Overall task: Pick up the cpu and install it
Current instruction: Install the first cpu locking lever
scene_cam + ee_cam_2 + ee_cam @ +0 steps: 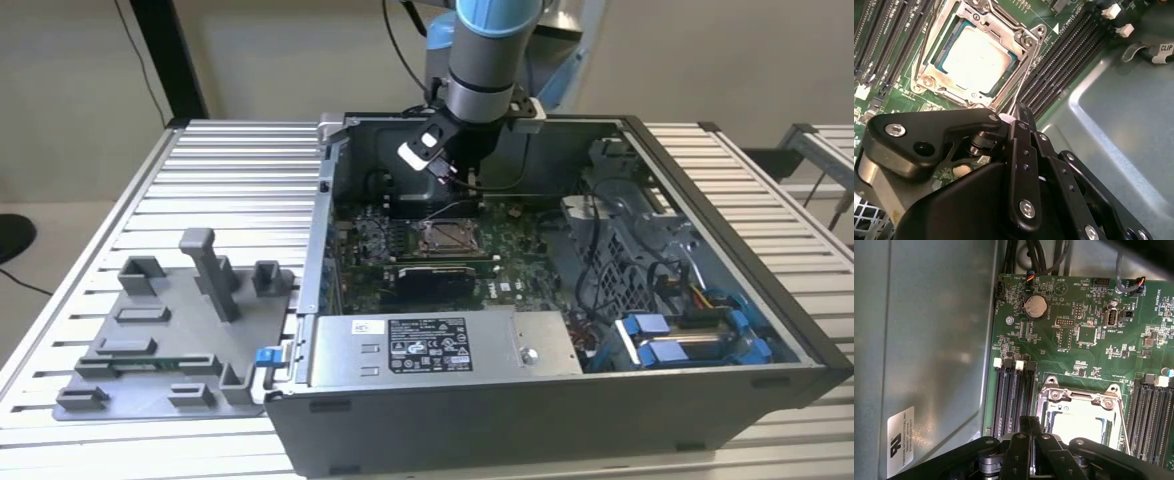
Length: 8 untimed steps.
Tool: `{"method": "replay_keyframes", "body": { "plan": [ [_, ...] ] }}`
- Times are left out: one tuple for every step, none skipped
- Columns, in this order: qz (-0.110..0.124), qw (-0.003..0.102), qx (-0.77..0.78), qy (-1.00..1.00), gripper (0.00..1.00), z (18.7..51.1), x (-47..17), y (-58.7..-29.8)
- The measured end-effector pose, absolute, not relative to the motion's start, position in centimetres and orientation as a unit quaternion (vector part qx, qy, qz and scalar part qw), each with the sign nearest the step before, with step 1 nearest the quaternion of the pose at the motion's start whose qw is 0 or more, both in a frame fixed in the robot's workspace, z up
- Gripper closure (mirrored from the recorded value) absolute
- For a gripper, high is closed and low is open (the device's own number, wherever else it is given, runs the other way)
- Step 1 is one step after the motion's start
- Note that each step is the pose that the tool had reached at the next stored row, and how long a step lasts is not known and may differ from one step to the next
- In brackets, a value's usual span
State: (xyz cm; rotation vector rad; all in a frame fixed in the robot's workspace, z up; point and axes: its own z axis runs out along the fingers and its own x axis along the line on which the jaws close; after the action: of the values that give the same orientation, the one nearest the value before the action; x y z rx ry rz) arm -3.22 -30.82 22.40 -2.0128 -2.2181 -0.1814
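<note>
One cpu [1076, 429] in its socket [1079, 396], partly behind the seemingly closed, empty hand [1031, 421]

Your work surface is a ribbed silver metal table [227, 170] that takes up most of the exterior view. A plain beige wall [280, 50] runs across the top of the frame. At upper left stands a black post [178, 60], with a thin black cable [138, 60] hanging beside it. Pale floor [60, 225] shows at the left edge, and a second ribbed table [821, 150] at far right. The light is soft and even.

Bright even light; mild glare on cpu [979, 57]; soft shadows.
</note>
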Motion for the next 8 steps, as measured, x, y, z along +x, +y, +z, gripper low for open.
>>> {"method": "replay_keyframes", "body": {
  "plan": [
    [-0.06,0.07,-0.669,-0.737,1.0,22.4,-3.22,-30.82],
    [-0.06,0.07,-0.669,-0.737,1.0,22.4,-3.22,-30.83],
    [-0.06,0.07,-0.669,-0.737,1.0,22.4,-3.22,-30.82],
    [-0.06,0.07,-0.669,-0.737,1.0,22.4,-3.22,-30.83],
    [-0.06,0.07,-0.669,-0.737,1.0,22.4,-3.22,-30.83],
    [-0.06,0.07,-0.669,-0.737,1.0,22.4,-3.22,-30.83],
    [-0.06,0.07,-0.669,-0.737,1.0,22.4,-3.22,-30.83],
    [-0.06,0.07,-0.669,-0.737,1.0,22.41,-3.22,-30.82]
  ]
}}
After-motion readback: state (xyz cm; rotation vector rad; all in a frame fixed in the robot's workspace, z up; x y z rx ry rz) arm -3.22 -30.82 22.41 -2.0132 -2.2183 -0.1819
